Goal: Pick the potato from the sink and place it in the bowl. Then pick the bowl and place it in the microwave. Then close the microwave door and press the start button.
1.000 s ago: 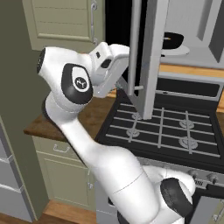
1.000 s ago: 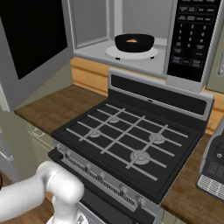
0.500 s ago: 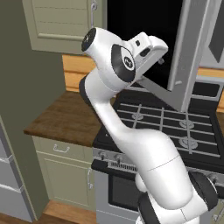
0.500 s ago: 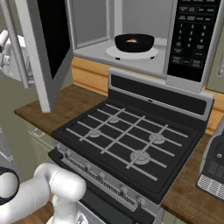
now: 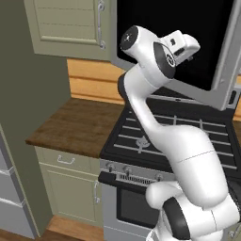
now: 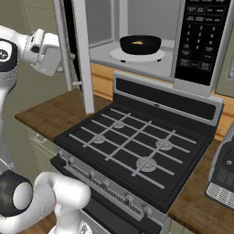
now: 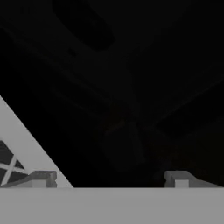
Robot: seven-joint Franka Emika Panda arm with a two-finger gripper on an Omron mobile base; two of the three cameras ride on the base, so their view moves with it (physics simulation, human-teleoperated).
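Presently the potato point(image 6: 137, 43) lies inside the black bowl point(image 6: 140, 44), which sits on the white turntable point(image 6: 137, 54) in the microwave point(image 6: 151, 36), so I judge loading done. I have the gripper point(image 7: 109, 177) spread wide, holding nothing, against the black glass of the microwave door point(image 6: 78, 50) to swing it shut. That door stands partly open above the gas stove point(image 6: 132, 146). Start button point(image 6: 183, 63) not yet pressed.
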